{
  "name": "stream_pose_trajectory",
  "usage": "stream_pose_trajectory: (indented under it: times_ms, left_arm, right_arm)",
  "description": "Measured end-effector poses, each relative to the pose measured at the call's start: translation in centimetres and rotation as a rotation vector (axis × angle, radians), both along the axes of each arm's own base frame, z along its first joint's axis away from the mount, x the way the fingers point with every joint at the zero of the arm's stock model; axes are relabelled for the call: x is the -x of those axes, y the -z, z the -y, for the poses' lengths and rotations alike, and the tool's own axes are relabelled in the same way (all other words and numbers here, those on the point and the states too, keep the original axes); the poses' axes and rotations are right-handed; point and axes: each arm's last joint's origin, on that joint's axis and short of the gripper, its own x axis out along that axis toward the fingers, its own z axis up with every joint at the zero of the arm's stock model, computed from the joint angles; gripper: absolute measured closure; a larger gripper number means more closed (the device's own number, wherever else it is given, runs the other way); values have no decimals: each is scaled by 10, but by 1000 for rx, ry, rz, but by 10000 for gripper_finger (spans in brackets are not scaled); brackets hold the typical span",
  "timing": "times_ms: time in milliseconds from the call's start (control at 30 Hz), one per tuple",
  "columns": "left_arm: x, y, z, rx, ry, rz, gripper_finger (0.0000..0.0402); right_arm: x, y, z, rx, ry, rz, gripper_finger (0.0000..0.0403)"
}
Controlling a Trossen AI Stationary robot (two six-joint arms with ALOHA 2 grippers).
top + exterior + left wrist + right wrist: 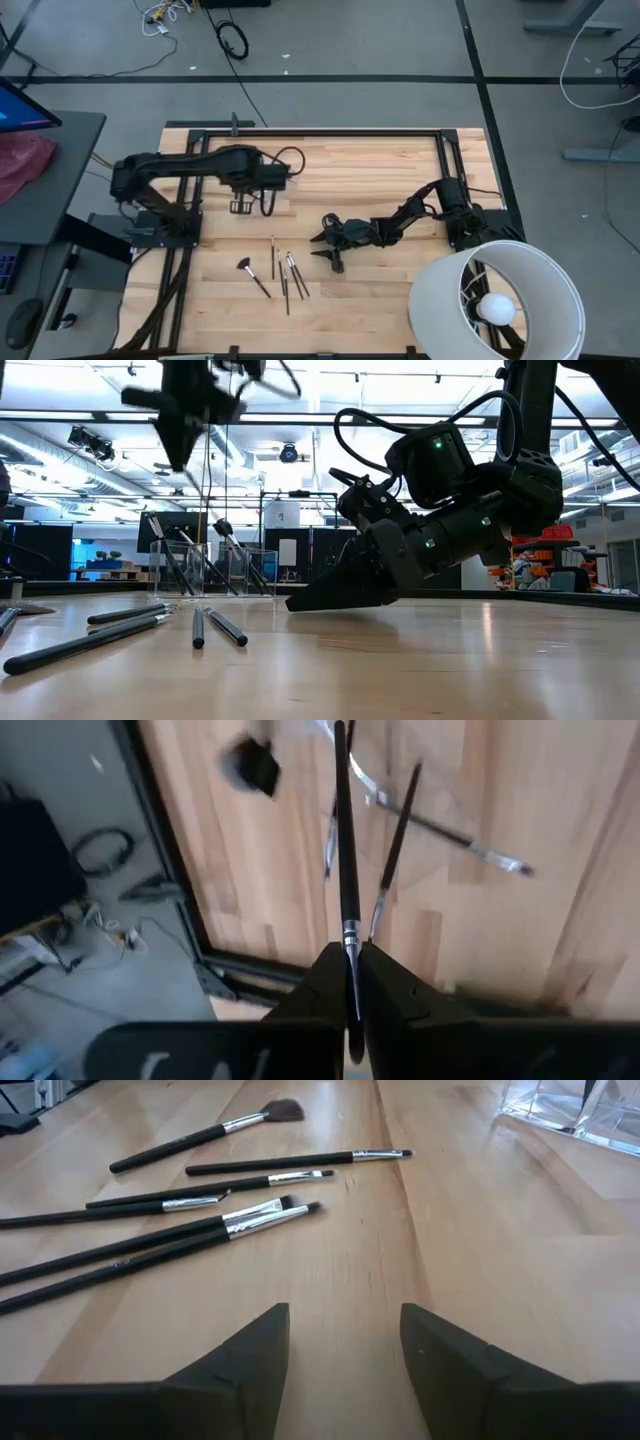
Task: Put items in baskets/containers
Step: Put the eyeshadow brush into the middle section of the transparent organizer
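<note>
The left gripper (350, 982) is hanging above the clear container (212, 568), its jaws pinching one thin brush (345, 850) by the metal ferrule. Several brushes are already standing tilted inside the container. The right gripper (345, 1345) is resting low over the wooden table (380, 170), jaws spread, facing the loose brushes (180, 1210) lying near it.

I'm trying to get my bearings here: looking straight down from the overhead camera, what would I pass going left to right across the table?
Left arm's end effector over the clear container → fan-shaped brush → cluster of thin brushes → right arm's end effector → white lamp shade.
</note>
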Motion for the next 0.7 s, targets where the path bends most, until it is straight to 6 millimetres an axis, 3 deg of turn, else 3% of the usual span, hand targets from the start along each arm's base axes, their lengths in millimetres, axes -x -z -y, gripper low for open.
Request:
stream_pose_trajectory:
  times_ms: [167,400,700]
  left_arm:
    - [-10,28,-14,22,-12,-99,379]
    - [-31,54,-26,26,-43,-105,372]
    - [-37,66,-31,25,-64,-130,300]
  right_arm:
    - [0,1,0,-2,2,-11,209]
    - [0,1,0,-22,11,-15,209]
    - [-2,-3,-4,-29,4,18,209]
